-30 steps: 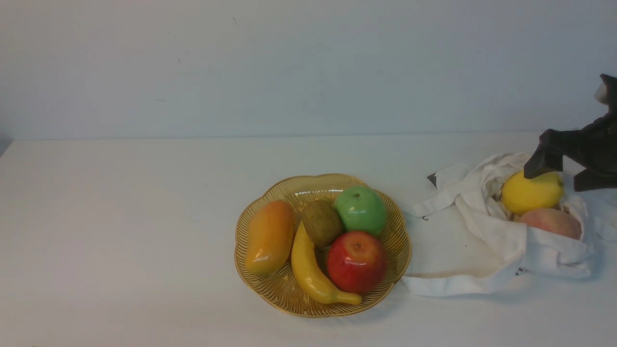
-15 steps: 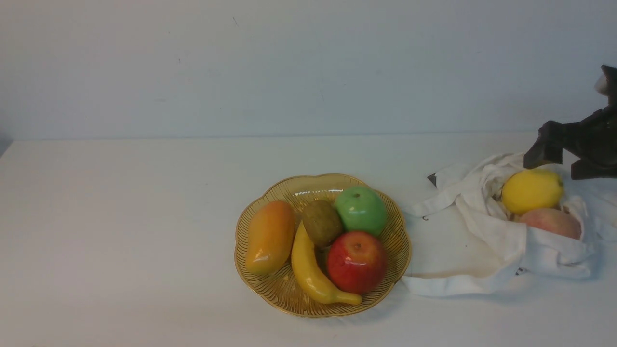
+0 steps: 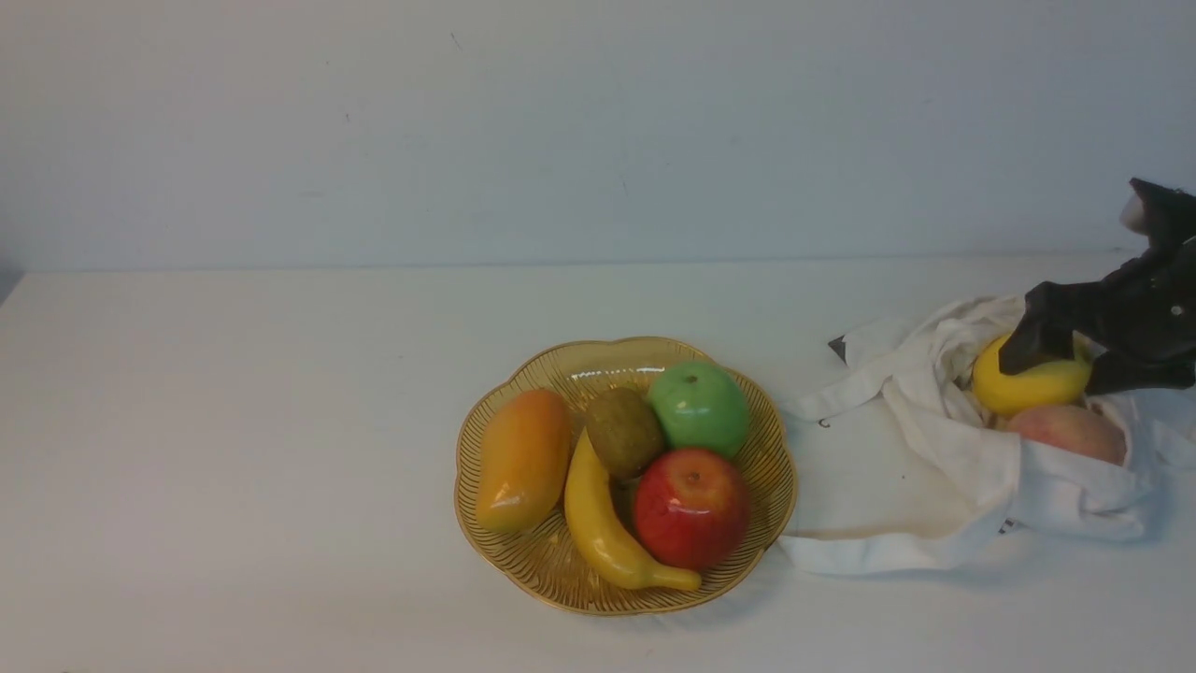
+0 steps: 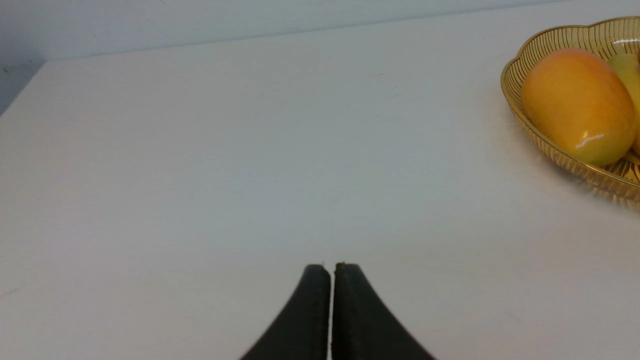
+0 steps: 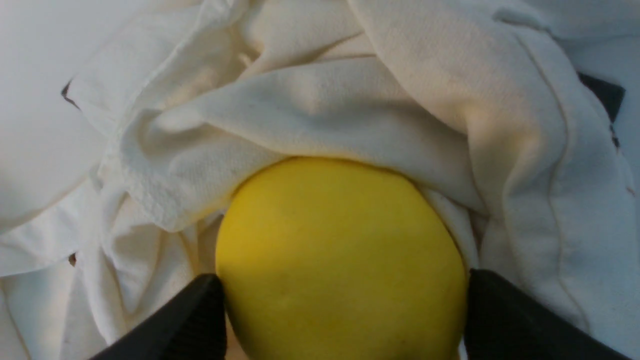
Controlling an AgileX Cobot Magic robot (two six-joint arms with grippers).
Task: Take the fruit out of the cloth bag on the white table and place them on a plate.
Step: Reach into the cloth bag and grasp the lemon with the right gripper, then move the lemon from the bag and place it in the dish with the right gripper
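The yellow lemon [image 3: 1032,385] lies in the mouth of the white cloth bag [image 3: 920,458], with the pink-orange peach [image 3: 1070,432] just in front of it. My right gripper [image 3: 1060,369] is open and lowered over the lemon, one finger on each side. In the right wrist view the lemon [image 5: 340,260] fills the gap between the fingertips [image 5: 200,310], which sit against its sides; my right gripper [image 5: 342,280] has not lifted it. The amber plate [image 3: 766,523] stands left of the bag. My left gripper [image 4: 330,266] is shut and empty over the white table [image 4: 200,175].
The plate holds a mango [image 3: 523,458], a kiwi [image 3: 624,432], a green apple [image 3: 699,408], a red apple [image 3: 691,508] and a banana [image 3: 603,533]. Bag cloth [image 5: 350,110] is bunched just behind the lemon. The mango and plate rim [image 4: 550,150] show in the left wrist view.
My right gripper rose slightly off the lemon, then came down and a little left so its fingers now straddle the lemon. The lemon, peach and bag have not moved.
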